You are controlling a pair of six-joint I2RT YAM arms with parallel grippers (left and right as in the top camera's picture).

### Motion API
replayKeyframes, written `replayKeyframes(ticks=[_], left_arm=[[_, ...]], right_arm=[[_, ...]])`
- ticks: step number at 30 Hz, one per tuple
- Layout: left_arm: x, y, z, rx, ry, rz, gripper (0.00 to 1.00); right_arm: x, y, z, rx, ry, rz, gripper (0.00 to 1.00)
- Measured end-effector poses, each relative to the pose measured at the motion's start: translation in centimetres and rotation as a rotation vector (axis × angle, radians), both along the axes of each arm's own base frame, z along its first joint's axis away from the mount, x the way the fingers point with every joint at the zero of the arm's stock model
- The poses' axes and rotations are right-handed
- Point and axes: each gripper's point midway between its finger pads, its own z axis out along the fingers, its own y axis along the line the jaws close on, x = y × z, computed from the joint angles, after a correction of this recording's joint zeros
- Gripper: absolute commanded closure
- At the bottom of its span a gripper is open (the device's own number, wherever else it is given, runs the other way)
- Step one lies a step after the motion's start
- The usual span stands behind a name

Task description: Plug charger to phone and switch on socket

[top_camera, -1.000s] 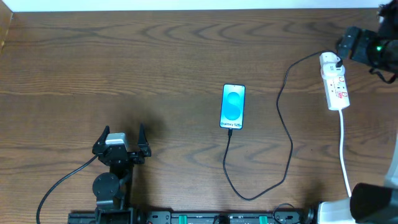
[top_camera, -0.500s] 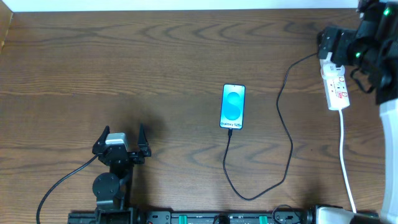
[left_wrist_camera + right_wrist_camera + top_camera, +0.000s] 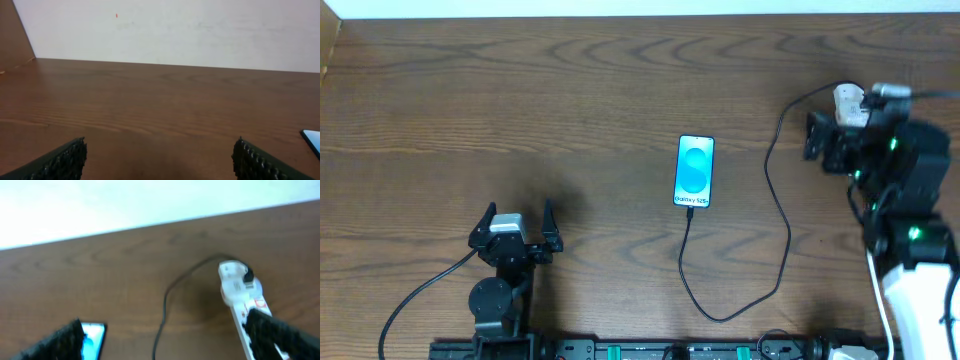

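The phone (image 3: 695, 172) lies face up mid-table with its blue screen lit; its corner shows in the left wrist view (image 3: 312, 137) and it also shows in the right wrist view (image 3: 95, 332). The black charger cable (image 3: 786, 235) meets the phone's bottom edge, loops toward the front and runs up to the white power strip (image 3: 847, 99). My right arm hides most of the strip from above. In the right wrist view the cable (image 3: 164, 307) reaches the strip's end (image 3: 234, 286). My right gripper (image 3: 828, 140) (image 3: 165, 340) is open and empty, left of the strip. My left gripper (image 3: 517, 212) (image 3: 160, 165) is open and empty, front left.
The strip's white cord (image 3: 882, 300) runs to the front right beside my right arm. A black arm cable (image 3: 420, 292) curves at the front left. A rail (image 3: 670, 350) lines the front edge. A white wall (image 3: 175, 25) borders the table's far edge.
My right arm has swung from the far right corner leftward and toward the front, and now covers most of the power strip. The left arm, phone and cable have not moved.
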Motion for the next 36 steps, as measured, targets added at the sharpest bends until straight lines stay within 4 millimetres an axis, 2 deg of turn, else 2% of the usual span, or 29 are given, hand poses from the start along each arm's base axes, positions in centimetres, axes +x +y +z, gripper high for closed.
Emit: replayKeyframes(ticks=[9,18,20,26,30,34,36], left_arm=[[0.0,0.0,0.0,0.0,-0.001,0.0,0.07],[0.0,0.0,0.0,0.0,-0.001,0.0,0.07],[0.0,0.0,0.0,0.0,-0.001,0.0,0.07],[0.0,0.0,0.0,0.0,0.0,0.0,0.07],[0.0,0.0,0.0,0.0,-0.001,0.0,0.07],[0.0,0.0,0.0,0.0,0.0,0.0,0.07],[0.0,0.0,0.0,0.0,0.0,0.0,0.07]], right_arm=[[-4.2,0.7,-5.4,-0.003,-0.088,0.016,0.01],[-7.5,1.0,-9.6,-0.004,-0.142,0.027,0.01],[-8.0,1.1,-9.9,-0.004,-0.167,0.028,0.01],[-9.2,1.1,-9.0,-0.008,-0.287,0.028,0.01],[-10.0,1.0,-9.4,-0.01,-0.299,0.021,0.01],[-10.3,0.7,-8.2,-0.016,-0.358,0.002,0.01],[-10.3,0.5,-8.2,-0.018,-0.357,-0.007,0.01]])
